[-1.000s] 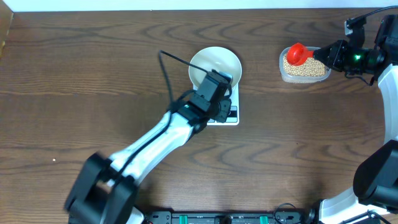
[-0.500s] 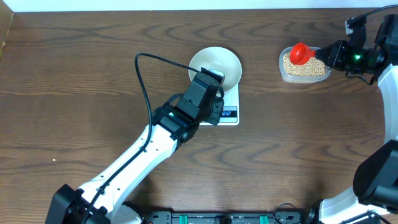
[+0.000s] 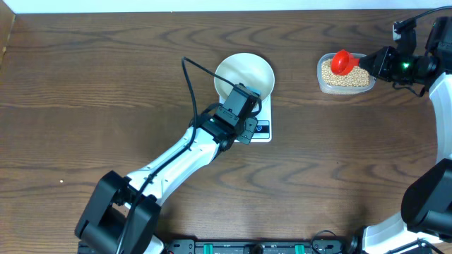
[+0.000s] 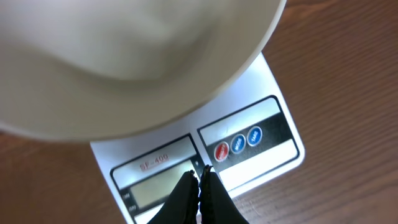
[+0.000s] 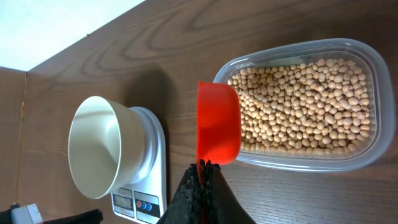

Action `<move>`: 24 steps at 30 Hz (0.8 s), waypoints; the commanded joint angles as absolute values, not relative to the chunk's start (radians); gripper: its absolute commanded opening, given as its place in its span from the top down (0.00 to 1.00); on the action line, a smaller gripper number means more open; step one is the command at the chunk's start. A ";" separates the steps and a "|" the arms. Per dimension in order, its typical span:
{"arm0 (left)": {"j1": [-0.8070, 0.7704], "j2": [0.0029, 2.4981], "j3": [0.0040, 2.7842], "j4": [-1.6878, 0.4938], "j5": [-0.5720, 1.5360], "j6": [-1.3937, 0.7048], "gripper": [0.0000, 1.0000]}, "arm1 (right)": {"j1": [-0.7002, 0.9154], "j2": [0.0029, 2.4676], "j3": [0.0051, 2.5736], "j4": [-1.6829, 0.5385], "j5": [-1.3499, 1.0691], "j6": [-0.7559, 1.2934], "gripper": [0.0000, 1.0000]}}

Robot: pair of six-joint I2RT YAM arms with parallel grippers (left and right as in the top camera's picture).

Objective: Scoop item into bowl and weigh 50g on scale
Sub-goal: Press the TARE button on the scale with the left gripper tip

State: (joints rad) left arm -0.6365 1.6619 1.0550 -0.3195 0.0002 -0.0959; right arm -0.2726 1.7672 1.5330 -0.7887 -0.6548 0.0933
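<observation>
The left arm (image 3: 176, 152) reaches up from the front edge across the dark wood surface (image 3: 85, 85), and the left fingers (image 4: 185, 196) are pressed together with nothing between them. Their tips point at the front face of the scale (image 4: 273, 134), at the strip between the grey display (image 4: 158, 190) and the panel of three round buttons (image 4: 238, 144) — one red, two blue. Whether the tips touch the scale I cannot tell.

The scale sits near the middle of the surface. The white bowl (image 3: 244, 74) stands upright on its platform and overhangs it at the back and sides, and its inside shows plain white.

Further off, well apart to the right at the far side, is a clear plastic container (image 5: 373, 93) with a thick layer of pale tan beans (image 5: 305, 106) in it. The right fingers (image 5: 186, 199) are clamped on the handle of a red scoop (image 5: 217, 121). The scoop's cup is turned on its side at the end of the container nearer the bowl, held in the air above the beans — I cannot tell whether it holds any.
</observation>
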 commanded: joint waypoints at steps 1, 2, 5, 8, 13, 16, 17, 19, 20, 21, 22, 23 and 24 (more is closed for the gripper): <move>-0.643 1.722 1.061 -0.288 -0.006 -0.037 0.93 | -0.268 1.750 1.551 -0.789 -0.652 0.073 0.99; -0.650 1.740 1.061 -0.270 -0.006 -0.037 0.93 | -0.268 1.750 1.551 -0.786 -0.652 0.073 0.99; -0.654 1.757 1.061 -0.248 -0.009 -0.037 0.93 | -0.268 1.750 1.551 -0.790 -0.640 0.073 0.99; -0.654 1.759 1.061 -0.239 -0.009 -0.037 0.93 | -0.268 1.750 1.551 -0.796 -0.638 0.073 0.99; -0.654 1.795 1.061 -0.212 -0.008 -0.018 0.93 | -0.268 1.750 1.551 -0.796 -0.634 0.073 0.99; -0.654 1.815 1.061 -0.196 -0.009 -0.011 0.93 | -0.268 1.750 1.551 -0.797 -0.634 0.073 0.99; -0.654 1.819 1.061 -0.192 -0.009 -0.011 0.93 | -0.268 1.750 1.551 -0.798 -0.634 0.072 0.99; -0.654 1.826 1.061 -0.187 -0.008 -0.012 0.92 | -0.268 1.750 1.551 -0.800 -0.634 0.072 0.99; -0.654 1.827 1.061 -0.186 -0.008 -0.012 0.93 | -0.268 1.750 1.551 -0.801 -0.634 0.072 0.99; -0.654 1.829 1.061 -0.187 -0.008 -0.012 0.93 | -0.268 1.750 1.551 -0.801 -0.633 0.068 0.99; -0.654 1.829 1.061 -0.187 -0.005 -0.012 0.93 | -0.268 1.750 1.551 -0.801 -0.634 0.068 0.99; -0.654 1.829 1.061 -0.185 0.002 -0.011 0.93 | -0.268 1.750 1.551 -0.801 -0.633 0.068 0.99; -0.654 1.829 1.061 -0.183 0.014 -0.011 0.93 | -0.268 1.750 1.551 -0.801 -0.633 0.068 0.99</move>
